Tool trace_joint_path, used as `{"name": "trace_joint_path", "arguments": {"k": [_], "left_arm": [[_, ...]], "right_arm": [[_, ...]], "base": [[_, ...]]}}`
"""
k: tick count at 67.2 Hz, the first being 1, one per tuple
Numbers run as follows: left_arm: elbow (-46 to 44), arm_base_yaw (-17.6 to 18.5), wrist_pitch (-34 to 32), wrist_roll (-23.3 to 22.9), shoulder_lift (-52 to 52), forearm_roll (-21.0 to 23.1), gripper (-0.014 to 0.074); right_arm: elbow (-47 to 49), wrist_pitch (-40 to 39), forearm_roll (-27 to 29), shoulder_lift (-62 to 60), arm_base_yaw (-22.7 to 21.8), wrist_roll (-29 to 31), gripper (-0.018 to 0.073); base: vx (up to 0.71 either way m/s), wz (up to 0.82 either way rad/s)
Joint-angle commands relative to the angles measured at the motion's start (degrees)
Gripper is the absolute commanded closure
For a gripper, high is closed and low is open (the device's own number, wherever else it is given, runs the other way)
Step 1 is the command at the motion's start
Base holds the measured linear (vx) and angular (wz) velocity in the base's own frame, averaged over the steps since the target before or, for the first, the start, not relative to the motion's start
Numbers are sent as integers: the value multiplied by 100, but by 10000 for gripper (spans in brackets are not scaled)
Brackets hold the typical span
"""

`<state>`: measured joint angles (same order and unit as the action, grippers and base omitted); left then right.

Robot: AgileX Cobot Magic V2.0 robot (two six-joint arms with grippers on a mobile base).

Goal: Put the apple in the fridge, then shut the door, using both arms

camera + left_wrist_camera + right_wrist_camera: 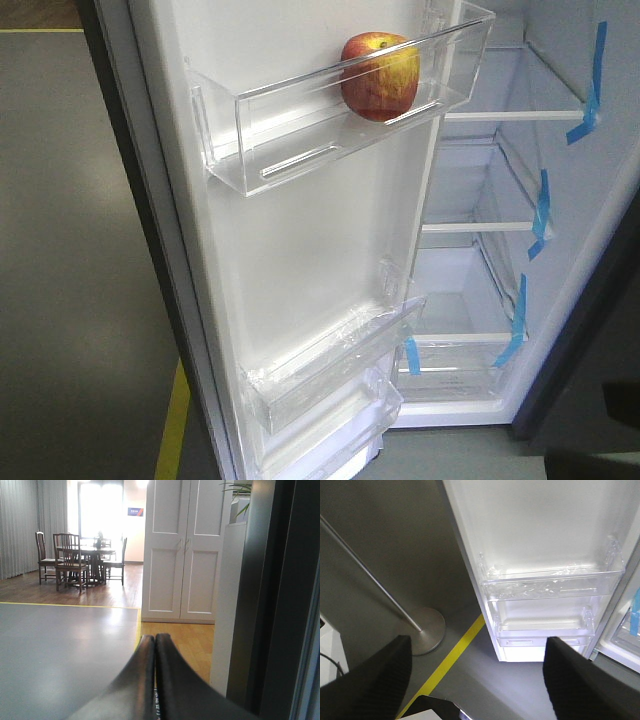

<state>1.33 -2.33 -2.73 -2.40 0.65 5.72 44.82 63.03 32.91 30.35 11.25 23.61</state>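
The red and yellow apple (380, 76) rests in the upper clear bin (300, 120) on the white inner face of the open door (300, 260). Behind it the fridge (500, 230) shows its white lining, clear shelves and blue tape strips. Only my right gripper appears in the front view. My left gripper (154, 639) is shut with nothing between its fingers, beside the door's dark outer edge (280, 605). My right gripper (477, 652) is open and empty above the floor, facing the door's lower bins (550, 582).
A yellow floor line (455, 655) runs past the door's foot. A metal stand with a round base (427, 630) sits on the grey floor to the left. White cupboards (182, 550) and a dining table with chairs (82, 557) stand farther off.
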Motion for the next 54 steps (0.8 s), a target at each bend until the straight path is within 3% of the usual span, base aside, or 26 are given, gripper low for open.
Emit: {"name": "trace_joint_path", "arguments": {"k": [1, 24, 54], "left_arm": [[-85, 0, -397, -66, 83, 8, 603], [-85, 0, -397, -66, 83, 8, 603], [-85, 0, -397, -66, 83, 8, 603]], "right_arm": [[-91, -62, 331, -367, -47, 27, 35], [-725, 478, 517, -1432, -47, -13, 35], [-974, 645, 517, -1592, -47, -272, 35]], "base": [[0, 0], [0, 0], [0, 0]]}}
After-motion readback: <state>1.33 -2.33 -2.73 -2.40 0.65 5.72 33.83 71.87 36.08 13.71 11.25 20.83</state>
